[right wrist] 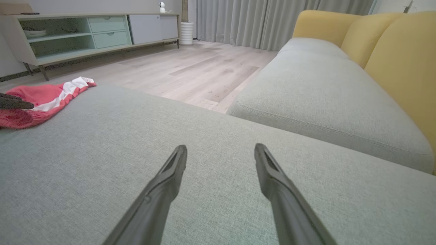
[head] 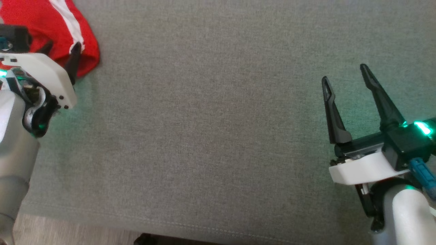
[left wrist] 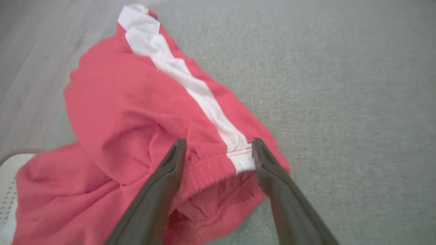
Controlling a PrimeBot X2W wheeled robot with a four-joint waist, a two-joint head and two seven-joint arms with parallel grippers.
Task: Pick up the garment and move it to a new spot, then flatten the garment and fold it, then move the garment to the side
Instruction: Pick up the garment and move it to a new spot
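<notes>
Pickup step, not yet done. Left gripper spread wide; red garment lay bunched just ahead, waistband edge between its fingertips. Right gripper also spread, over bare grey cushion, garment well apart. Next, likely: lower left, pinch waistband fold.

A red garment is recorded, with one white stripe run lengthwise along it. It is seen crumpled and unflattened, bunched into soft folds. A gathered, stitched waistband is turned toward the left wrist camera, and an opening into the inside is seen beneath it. The piece is laid on the grey cushion, at the far left in the head view, close to the cushion's edge. The kind of garment cannot be told.
</notes>
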